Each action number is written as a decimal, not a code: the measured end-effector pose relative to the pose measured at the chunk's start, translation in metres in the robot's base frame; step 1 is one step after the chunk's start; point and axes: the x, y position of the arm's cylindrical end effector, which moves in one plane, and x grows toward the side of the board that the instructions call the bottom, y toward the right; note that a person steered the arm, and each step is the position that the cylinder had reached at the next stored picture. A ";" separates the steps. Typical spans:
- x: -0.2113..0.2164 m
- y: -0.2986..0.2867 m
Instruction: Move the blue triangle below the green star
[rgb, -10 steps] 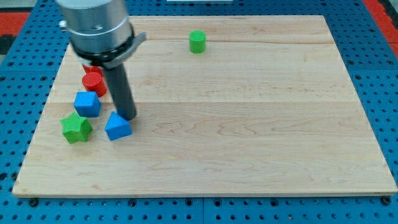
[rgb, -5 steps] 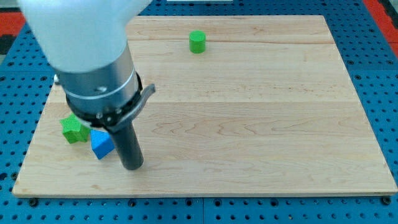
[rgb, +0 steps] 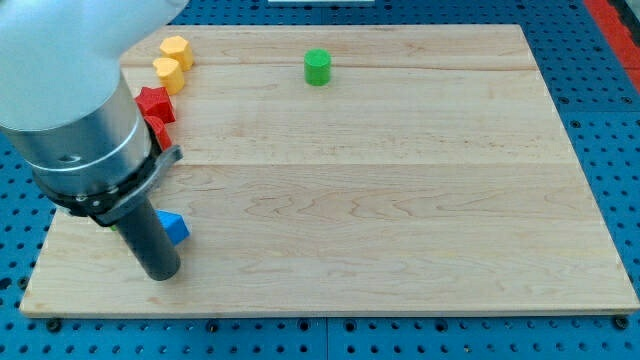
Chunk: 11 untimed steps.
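The tip (rgb: 160, 275) sits just below and left of the blue triangle (rgb: 175, 227), about touching it. The rod holds nothing. The arm hides the green star; red blocks (rgb: 155, 110) lie above.

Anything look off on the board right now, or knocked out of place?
Nothing is tipped or off the board. One oddity: the arm hides the green star, so the goal cannot be checked. Only part of the blue triangle shows, just right of the rod, with my tip below it. The green cylinder sits alone near the view's top.
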 end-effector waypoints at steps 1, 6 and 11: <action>0.000 -0.022; -0.058 0.016; -0.011 -0.013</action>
